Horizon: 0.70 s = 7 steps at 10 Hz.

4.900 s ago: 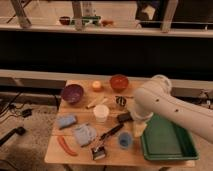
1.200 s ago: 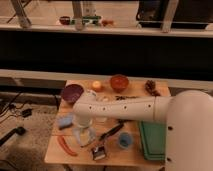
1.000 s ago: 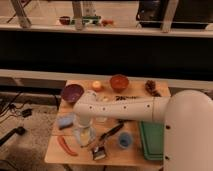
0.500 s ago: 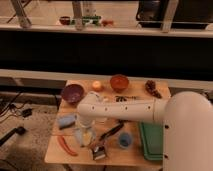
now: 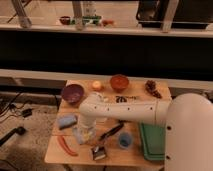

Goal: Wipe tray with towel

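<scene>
As arm sank over last second, gripper now down on towel, lower left of centre; grip state: cannot tell. Pickup likely starting; tray lower right, unwiped.

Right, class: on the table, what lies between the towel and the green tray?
In the camera view, a black-handled utensil and a small blue cup lie between the towel and the tray. The gripper is down at the towel.

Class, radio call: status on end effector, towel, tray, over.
End effector at towel, table's left. Tray far right, part hidden by arm. Blue cup, black tool lie between.
</scene>
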Each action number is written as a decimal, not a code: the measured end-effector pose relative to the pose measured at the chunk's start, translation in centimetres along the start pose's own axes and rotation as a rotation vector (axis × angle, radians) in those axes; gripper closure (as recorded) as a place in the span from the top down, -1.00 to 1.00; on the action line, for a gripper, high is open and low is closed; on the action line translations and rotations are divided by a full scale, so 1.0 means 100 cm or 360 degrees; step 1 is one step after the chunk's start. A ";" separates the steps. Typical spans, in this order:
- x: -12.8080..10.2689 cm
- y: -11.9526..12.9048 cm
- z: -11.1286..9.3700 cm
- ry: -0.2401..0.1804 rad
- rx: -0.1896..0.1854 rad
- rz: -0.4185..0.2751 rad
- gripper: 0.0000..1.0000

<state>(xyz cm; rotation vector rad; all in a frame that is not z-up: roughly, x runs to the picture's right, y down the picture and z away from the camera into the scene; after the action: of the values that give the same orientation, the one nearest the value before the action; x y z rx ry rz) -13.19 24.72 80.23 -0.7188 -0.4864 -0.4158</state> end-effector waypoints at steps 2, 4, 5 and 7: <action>0.000 0.002 0.008 0.0036 -0.0076 -0.0047 -0.31; -0.001 0.002 0.009 0.0045 -0.0102 -0.0061 -0.47; -0.001 0.002 0.007 0.0047 -0.0099 -0.0063 -0.66; -0.001 0.001 0.006 0.0050 -0.0095 -0.0068 -0.98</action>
<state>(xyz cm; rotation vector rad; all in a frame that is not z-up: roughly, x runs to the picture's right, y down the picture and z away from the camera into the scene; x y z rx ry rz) -13.38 25.25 80.50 -0.7596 -0.4619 -0.4830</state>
